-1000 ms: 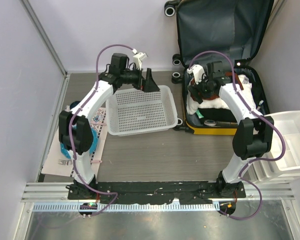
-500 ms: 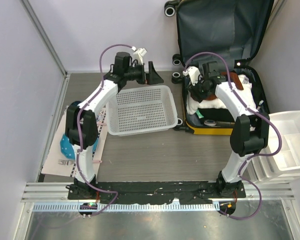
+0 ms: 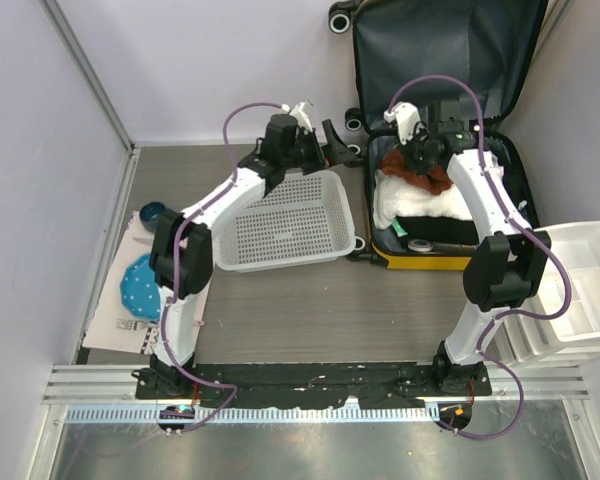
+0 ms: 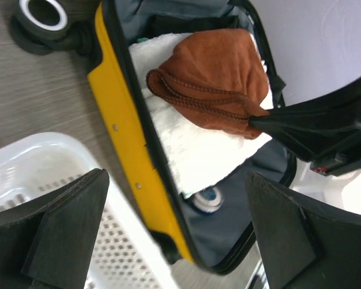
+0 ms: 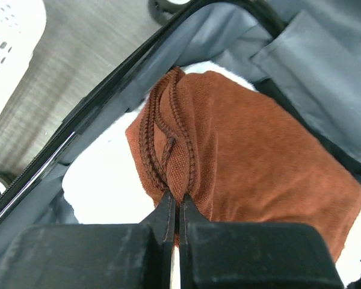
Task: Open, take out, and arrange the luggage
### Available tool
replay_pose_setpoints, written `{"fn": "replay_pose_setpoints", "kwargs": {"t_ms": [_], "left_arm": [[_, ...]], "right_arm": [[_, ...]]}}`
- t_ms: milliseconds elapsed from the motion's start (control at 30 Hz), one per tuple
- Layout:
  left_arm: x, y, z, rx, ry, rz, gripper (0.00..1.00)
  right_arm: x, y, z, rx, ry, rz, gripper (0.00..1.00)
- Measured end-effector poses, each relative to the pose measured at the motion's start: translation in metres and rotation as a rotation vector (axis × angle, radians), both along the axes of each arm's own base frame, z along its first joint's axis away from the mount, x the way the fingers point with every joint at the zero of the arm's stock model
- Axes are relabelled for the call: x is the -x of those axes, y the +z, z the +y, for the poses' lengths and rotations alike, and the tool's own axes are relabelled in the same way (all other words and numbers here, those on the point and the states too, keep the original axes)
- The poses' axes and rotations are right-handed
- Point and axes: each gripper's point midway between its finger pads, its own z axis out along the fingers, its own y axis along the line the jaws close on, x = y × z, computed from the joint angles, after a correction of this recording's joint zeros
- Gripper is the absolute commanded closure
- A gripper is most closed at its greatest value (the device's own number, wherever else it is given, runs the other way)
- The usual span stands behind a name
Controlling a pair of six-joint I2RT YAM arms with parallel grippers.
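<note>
The luggage, a yellow hard-shell case, lies open at the back right with its grey-lined lid up against the wall. Inside, a brown cloth rests on a white fluffy towel. My right gripper is shut on the brown cloth's stitched edge, which is pinched between the fingertips. My left gripper hangs wide open above the case's yellow wall, between the white basket and the case, holding nothing. In the left wrist view the right gripper's tip touches the brown cloth.
A white mesh basket sits left of the case. White drawer bins stand at the right edge. A blue item and a dark cup lie on paper at the left. A small round tin is inside the case.
My right gripper has closed on the brown cloth's edge. The left arm has swung right, from over the basket's back rim toward the case, staying open.
</note>
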Motion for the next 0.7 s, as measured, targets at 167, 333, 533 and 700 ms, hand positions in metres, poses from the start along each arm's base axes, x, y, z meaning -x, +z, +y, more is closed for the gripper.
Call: {"fn": "replay_pose_setpoints", "kwargs": {"t_ms": [167,333,533,700], "left_arm": [[-0.005,-0.001,-0.041,0.095,0.060,0.077,0.00],[-0.011,-0.009,-0.065,0.197,0.127,0.169,0.00],[-0.017,-0.020,-0.082,0.298,0.160,0.263,0.00],[-0.019,-0.032,-0.092,0.331,0.172,0.311,0.00]], "right_arm": [[-0.002,0.020,-0.011,-0.041,-0.028,-0.032,0.99],[0.004,0.020,-0.009,-0.068,-0.027,-0.010,1.00],[0.014,0.018,-0.002,-0.112,-0.026,0.010,0.99],[0.021,0.024,0.001,-0.135,-0.024,0.004,0.99]]}}
